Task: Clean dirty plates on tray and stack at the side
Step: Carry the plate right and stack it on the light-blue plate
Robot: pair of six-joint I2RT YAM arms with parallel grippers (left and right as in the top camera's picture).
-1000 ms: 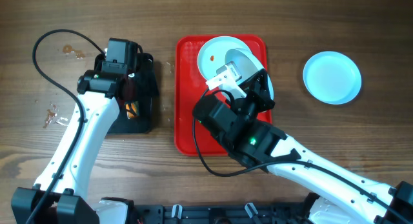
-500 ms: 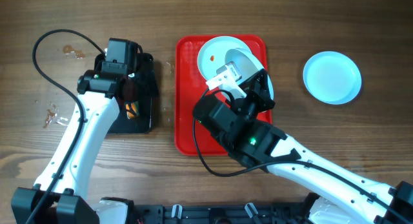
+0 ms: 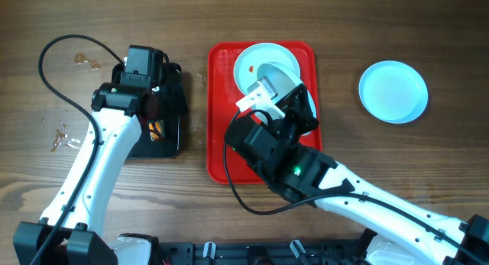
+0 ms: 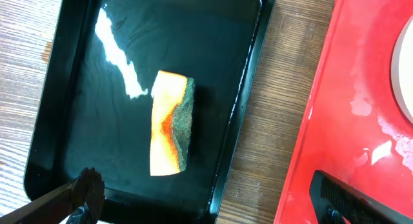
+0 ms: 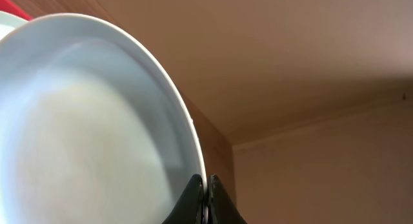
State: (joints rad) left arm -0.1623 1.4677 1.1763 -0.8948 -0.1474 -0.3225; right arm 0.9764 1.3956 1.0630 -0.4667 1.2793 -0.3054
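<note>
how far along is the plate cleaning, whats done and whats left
Done: one plate sits on the table beside the tray, looking clean. In hand: the right gripper is shut on the rim of a second plate, tilted above the tray. Left: a third plate with an orange spot lies on the tray; the sponge lies ungripped.

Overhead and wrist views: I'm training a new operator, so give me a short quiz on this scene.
1. True or false: the sponge lies in the red tray.
2. The right end effector is: A) open above the table, B) shut on the white plate at its rim, C) shut on the sponge.
3. How many plates lie on the bare table, off the red tray?
Key: 1 false, it lies in the black tray; 2 B; 3 one, the pale-blue plate.
</note>
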